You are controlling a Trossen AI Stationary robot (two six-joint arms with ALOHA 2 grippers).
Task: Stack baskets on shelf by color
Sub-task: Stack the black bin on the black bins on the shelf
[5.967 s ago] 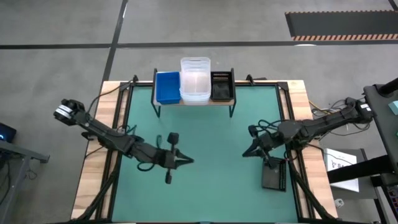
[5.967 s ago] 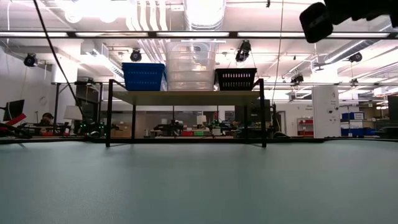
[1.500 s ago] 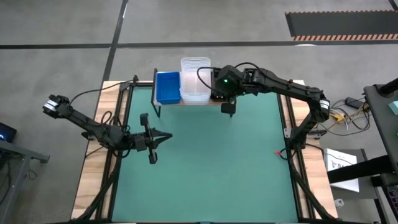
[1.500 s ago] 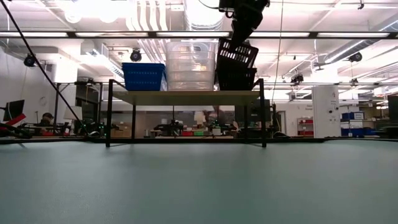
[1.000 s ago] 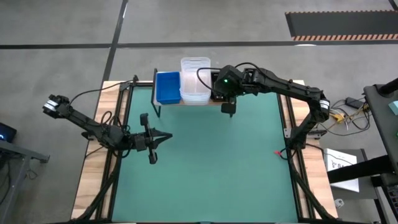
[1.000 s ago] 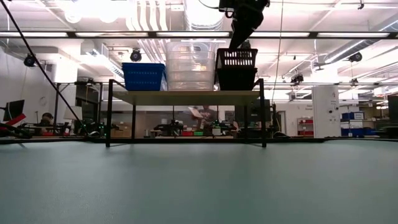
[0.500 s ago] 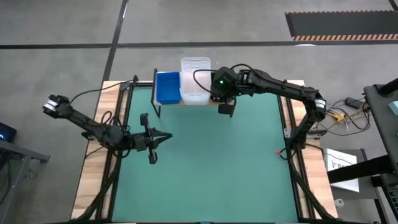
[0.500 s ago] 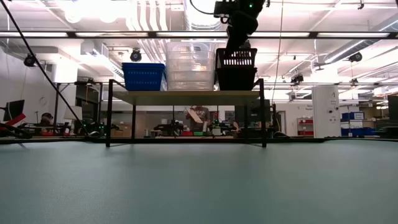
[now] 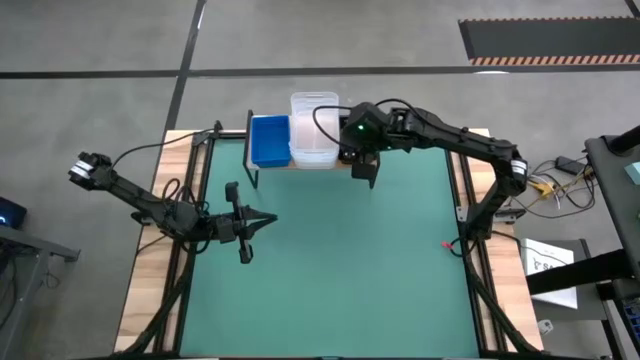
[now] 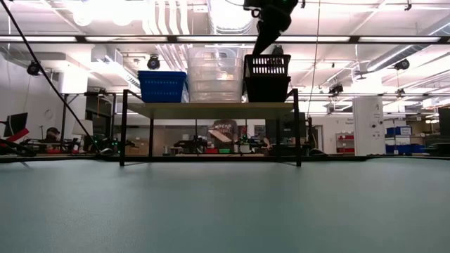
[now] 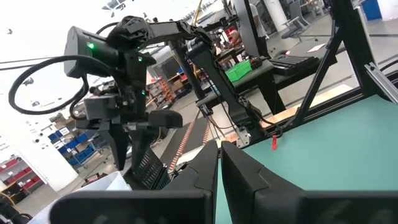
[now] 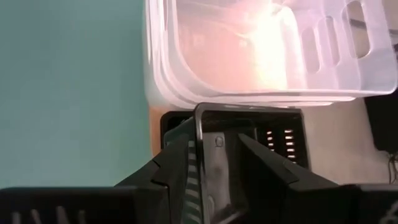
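Seemingly light and stiff, the black basket (image 10: 267,77) at the shelf's (image 10: 211,109) three-o'clock end suits rim grips; the right gripper (image 12: 219,163) straddles its rim, grip unclear.

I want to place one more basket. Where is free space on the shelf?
None bare: the shelf is filled by the blue basket, the clear stack and the black stack. Only stack tops remain; the right gripper crowds the black one.

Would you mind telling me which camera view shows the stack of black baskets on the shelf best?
The low view: the black baskets show side-on, mostly unobstructed, stacked on the shelf. In the high view the right arm covers them; the right wrist view shows only one basket's rim between the fingers; the left wrist view catches a mesh sliver.
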